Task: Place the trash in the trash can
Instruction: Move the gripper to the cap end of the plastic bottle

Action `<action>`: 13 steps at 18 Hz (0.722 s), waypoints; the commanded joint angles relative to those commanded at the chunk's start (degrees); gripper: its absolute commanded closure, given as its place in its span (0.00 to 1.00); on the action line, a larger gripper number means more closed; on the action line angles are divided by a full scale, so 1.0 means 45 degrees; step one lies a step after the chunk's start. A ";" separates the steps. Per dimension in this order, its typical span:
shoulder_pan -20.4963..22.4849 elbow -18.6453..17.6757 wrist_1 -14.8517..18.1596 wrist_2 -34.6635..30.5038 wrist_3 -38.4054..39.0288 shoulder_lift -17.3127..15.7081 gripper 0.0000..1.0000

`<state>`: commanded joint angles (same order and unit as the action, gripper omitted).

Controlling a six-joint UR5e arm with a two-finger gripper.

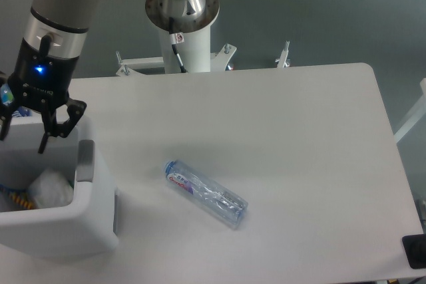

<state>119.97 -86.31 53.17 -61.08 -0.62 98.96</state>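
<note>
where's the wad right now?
The wad lies inside the bin at the table's left edge, below the open tool.
</note>
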 joint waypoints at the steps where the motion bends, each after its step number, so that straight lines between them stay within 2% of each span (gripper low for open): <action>1: 0.0213 0.0000 0.0000 -0.0020 0.0213 0.0000 0.00; 7: 0.2127 0.0156 -0.0019 -0.0137 0.2945 0.0136 0.00; 10: 0.3259 0.0000 0.0020 -0.1734 0.3555 0.0390 0.00; 13: 0.3944 0.0078 -0.0019 -0.2478 0.3633 0.1247 0.00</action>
<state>137.72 -85.96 53.09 -72.23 15.73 104.58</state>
